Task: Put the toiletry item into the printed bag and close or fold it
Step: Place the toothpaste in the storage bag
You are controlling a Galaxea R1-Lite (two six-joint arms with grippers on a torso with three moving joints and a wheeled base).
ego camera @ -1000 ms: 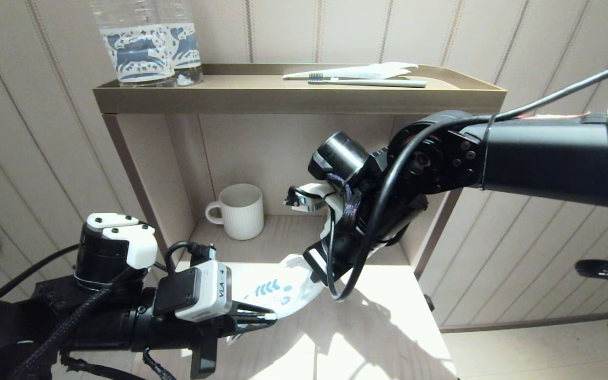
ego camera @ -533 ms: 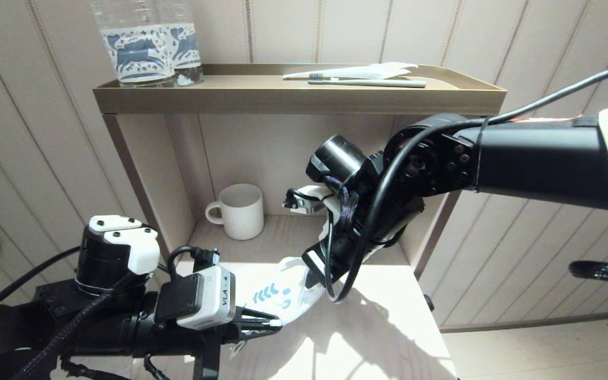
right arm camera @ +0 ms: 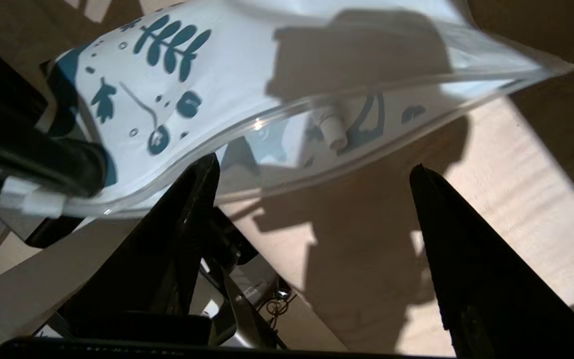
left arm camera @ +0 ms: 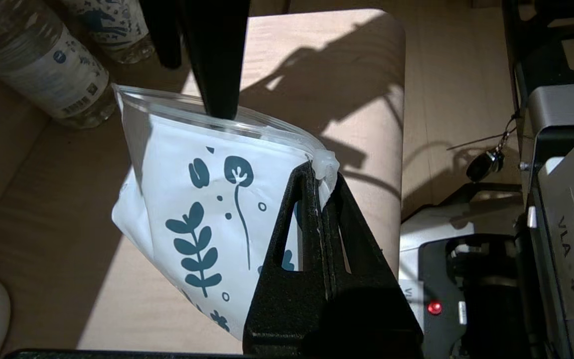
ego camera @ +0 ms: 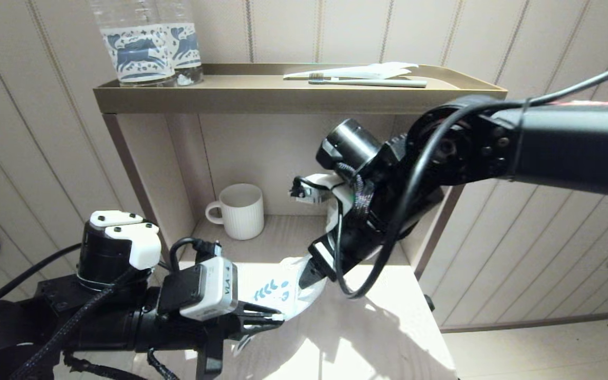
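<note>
Now, printed bag (left arm camera: 202, 209): soft, slippery film; grip the stiffer zip edge.
Left claw (left arm camera: 323, 199): clamped on its corner.
Right claw (right arm camera: 312, 199): spread, empty.

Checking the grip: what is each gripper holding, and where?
Left gripper pinches the printed bag at its top corner; right gripper, open, holds nothing.

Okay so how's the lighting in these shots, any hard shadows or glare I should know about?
Head view: a hard sun patch on the table with arm shadows, and the pouch nearly washed out. Left wrist view: the left end effector is a dark silhouette on the pouch's corner. Right wrist view: a shadow falls across the pouch, with a small glint on its clear edge.
</note>
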